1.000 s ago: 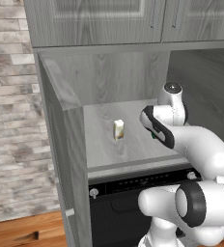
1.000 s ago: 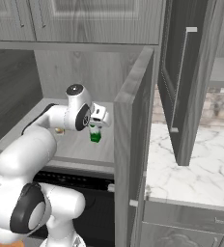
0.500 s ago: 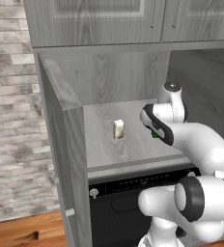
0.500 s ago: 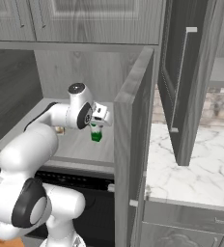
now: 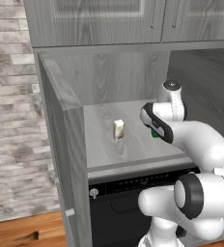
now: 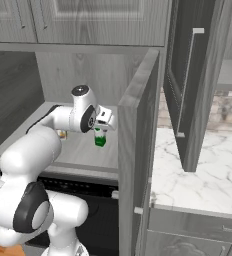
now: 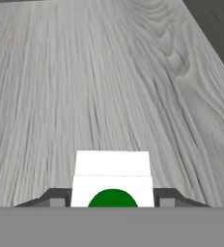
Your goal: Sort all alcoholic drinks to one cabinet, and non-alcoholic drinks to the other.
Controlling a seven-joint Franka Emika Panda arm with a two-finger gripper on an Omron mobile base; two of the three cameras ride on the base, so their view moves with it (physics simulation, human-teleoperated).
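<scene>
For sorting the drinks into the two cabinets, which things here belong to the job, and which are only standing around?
Part of the job:
- green and white carton, held in the gripper
- cream-yellow carton, standing on the shelf
- cabinet niche shelf

Just there:
- black oven
- marble counter
- brick wall

We're looking at a pretty standard white arm here: glossy, rounded shells, fat tube-like links that bulge at every joint. The joints themselves show white round caps ringed in dark, almost black; one big one sits on the lower body and another on the base-side link. Up behind the gripper there's a short white cylinder topped with a grey-and-dark disc. A black band wraps the wrist link just behind the gripper. The hand block is white and boxy with a small dark patch on its face. The two fingertips are small, dark grey, wedge-shaped. No cables, screws or lettering we can make out.
</scene>
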